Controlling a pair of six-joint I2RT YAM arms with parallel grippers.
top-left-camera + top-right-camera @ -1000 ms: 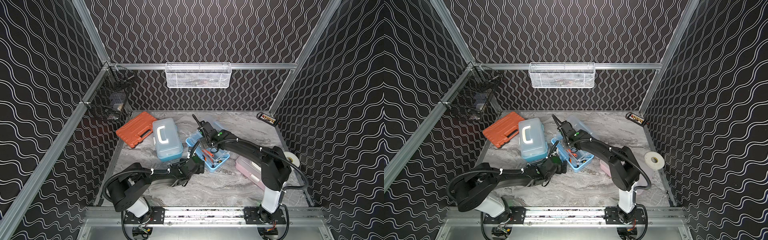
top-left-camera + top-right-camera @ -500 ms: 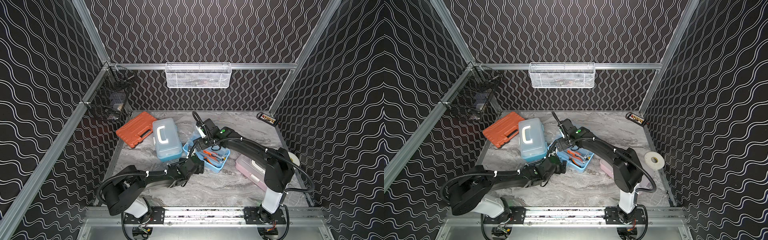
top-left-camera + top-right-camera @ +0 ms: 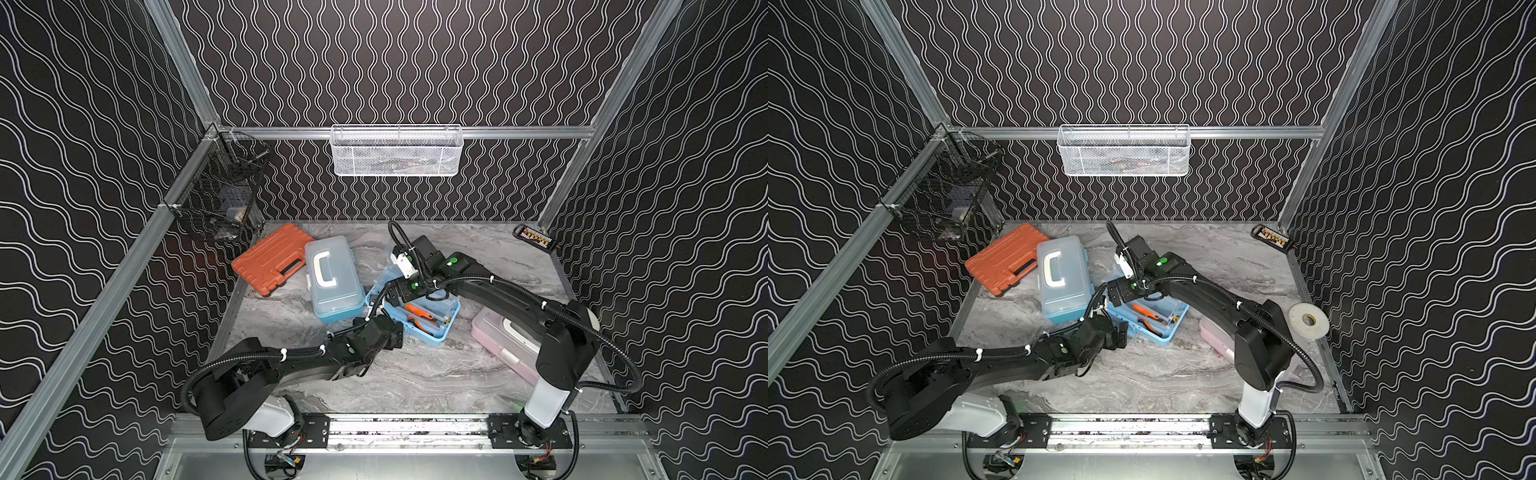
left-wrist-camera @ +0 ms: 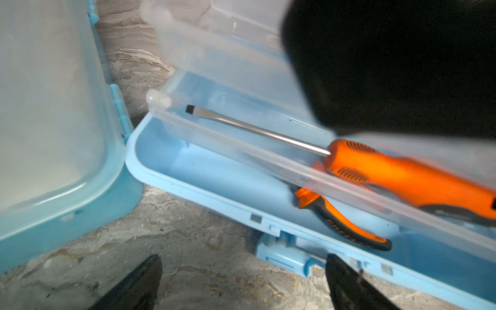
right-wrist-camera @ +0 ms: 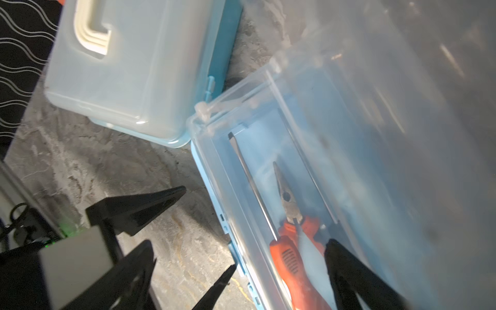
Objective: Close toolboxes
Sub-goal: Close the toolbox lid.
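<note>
Over the last second the right gripper has shifted a little toward the left end of the open light-blue plastic toolbox, centre frame. Its clear lid now leans, blurred, over the tray with the orange-handled screwdriver and pliers, so I judge this box is being shut; the lid is not down yet. The blue latch hangs unfastened.

The right gripper stands with jaws wide apart, holding nothing. The left gripper is also spread and empty, just in front of the latch.

The second light-blue toolbox with a white handle, left of centre, is closed. The pink toolbox, lower right, sits partly under the right arm.

The grey marbled tabletop also carries a flat orange ribbed case and a white tape roll. Black walls with white wavy lines enclose it, and a white mesh basket hangs on the back rail.
</note>
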